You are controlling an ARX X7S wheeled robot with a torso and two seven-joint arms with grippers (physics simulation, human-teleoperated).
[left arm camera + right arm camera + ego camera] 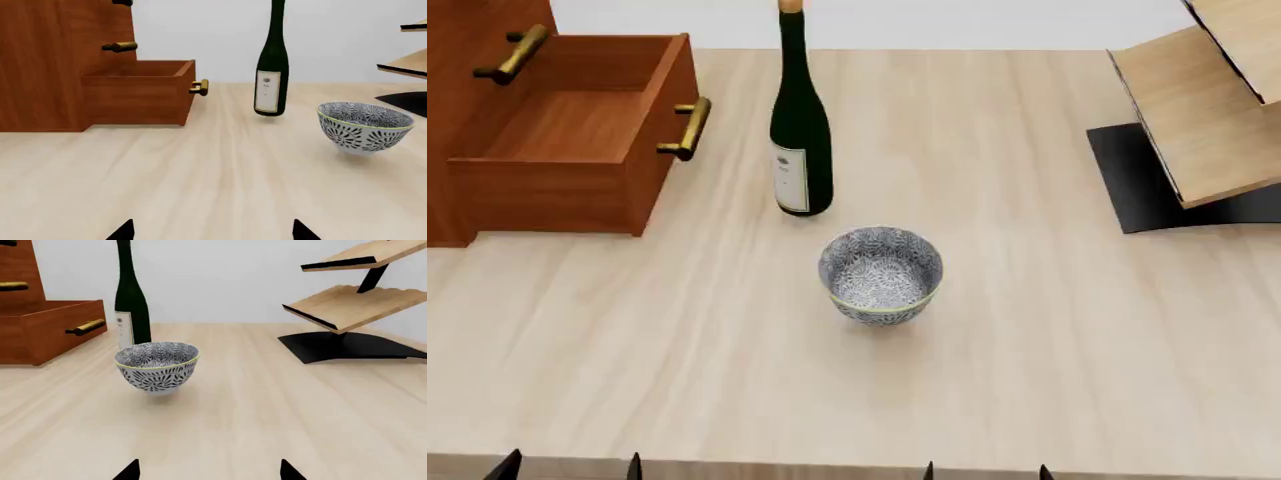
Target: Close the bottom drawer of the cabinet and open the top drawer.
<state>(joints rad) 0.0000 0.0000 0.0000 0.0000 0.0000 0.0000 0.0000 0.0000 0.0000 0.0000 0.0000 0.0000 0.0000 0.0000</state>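
Observation:
The reddish-brown cabinet (467, 40) stands at the table's far left. Its bottom drawer (561, 150) is pulled out and shows an empty tray and a brass bar handle (685, 128). In the left wrist view this bottom drawer (137, 92) juts out, with the middle drawer's handle (120, 46) above it. The top drawer's handle (122, 2) barely shows at the frame edge, and both upper drawers sit flush. My left gripper (570, 468) and right gripper (986, 472) hang open at the table's near edge, far from the cabinet and holding nothing.
A dark green wine bottle (801, 130) stands just right of the open drawer. A blue-patterned bowl (881, 275) sits in front of it at the table's middle. A wooden tiered rack (1208, 110) on a black base stands at the far right.

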